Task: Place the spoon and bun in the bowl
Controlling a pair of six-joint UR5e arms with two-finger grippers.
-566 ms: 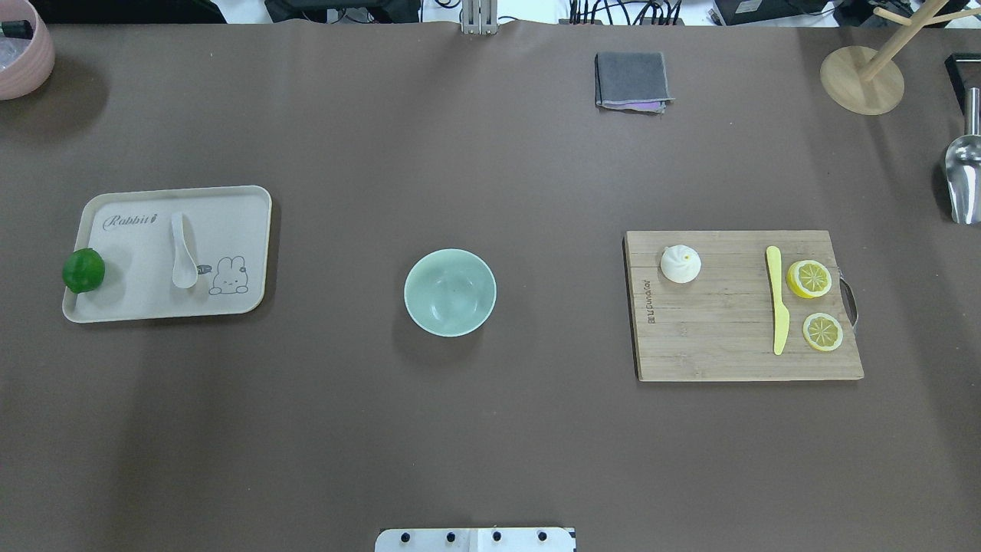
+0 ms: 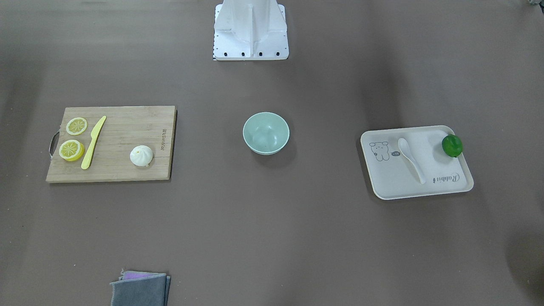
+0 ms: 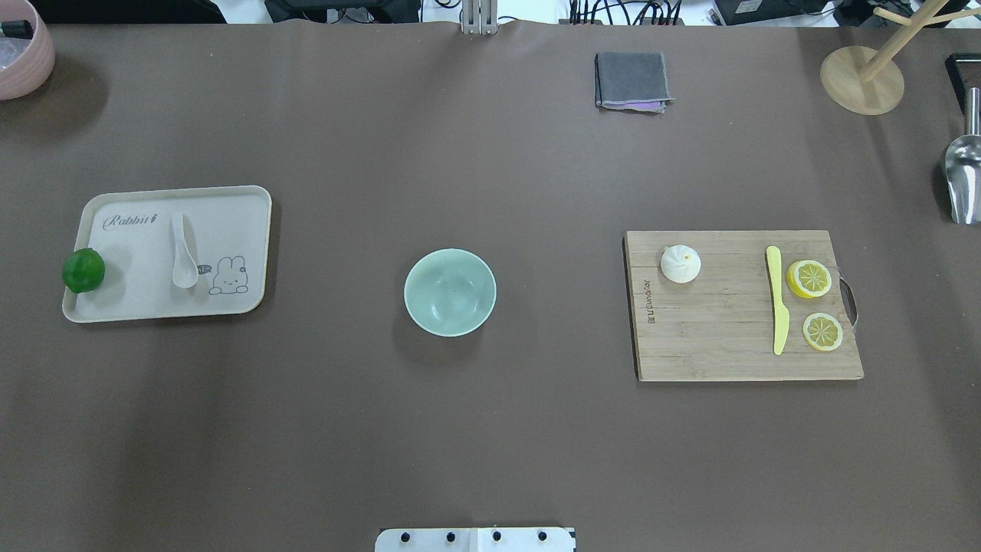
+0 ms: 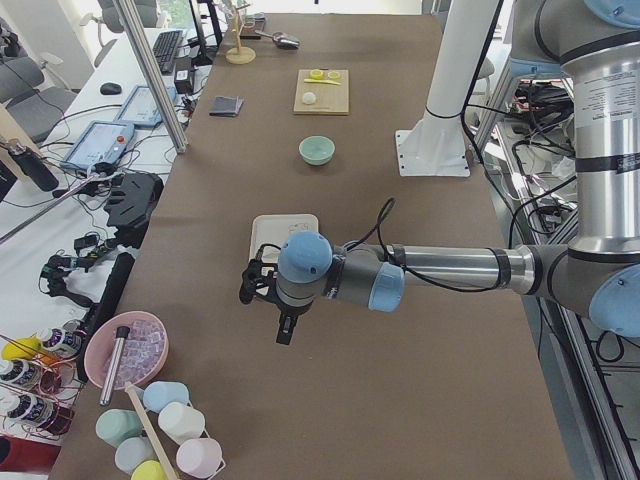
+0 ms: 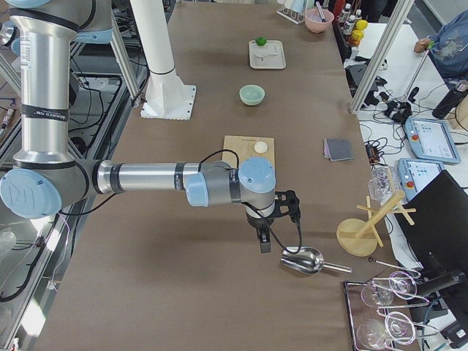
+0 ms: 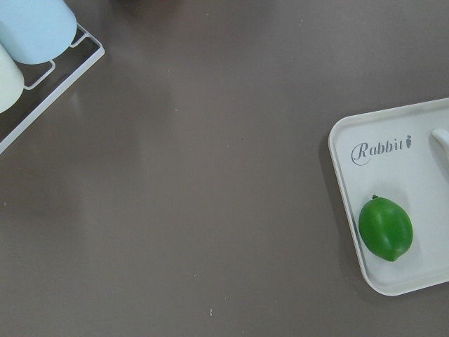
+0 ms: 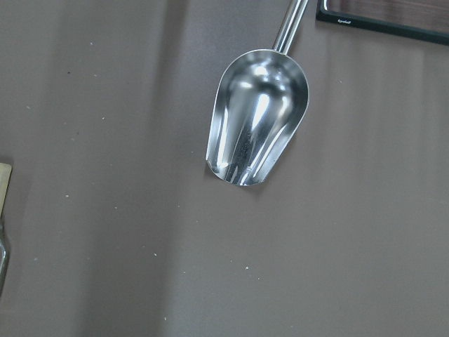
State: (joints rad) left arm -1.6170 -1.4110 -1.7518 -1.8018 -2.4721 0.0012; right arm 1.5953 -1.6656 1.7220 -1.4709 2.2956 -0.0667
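The white spoon [image 3: 184, 253] lies on a beige tray [image 3: 138, 307] at the left, but at the right in the front view [image 2: 410, 159]. The white pleated bun [image 3: 680, 264] sits on a wooden cutting board [image 3: 720, 353] at the right, but at the left in the front view [image 2: 141, 155]. The mint-green bowl [image 3: 450, 292] stands empty mid-table. Neither gripper shows in the overhead or front view. The left gripper [image 4: 265, 300] hovers past the tray's left end. The right gripper [image 5: 274, 219] hovers past the board, near a metal scoop [image 5: 303, 261]. I cannot tell whether either is open or shut.
A green lime [image 3: 83, 270] rests on the tray's edge. A yellow knife [image 3: 778, 299] and two lemon slices [image 3: 809, 278] lie on the board. A grey cloth [image 3: 631, 80], a wooden stand [image 3: 862, 77] and a pink bowl [image 3: 23, 50] sit along the far side.
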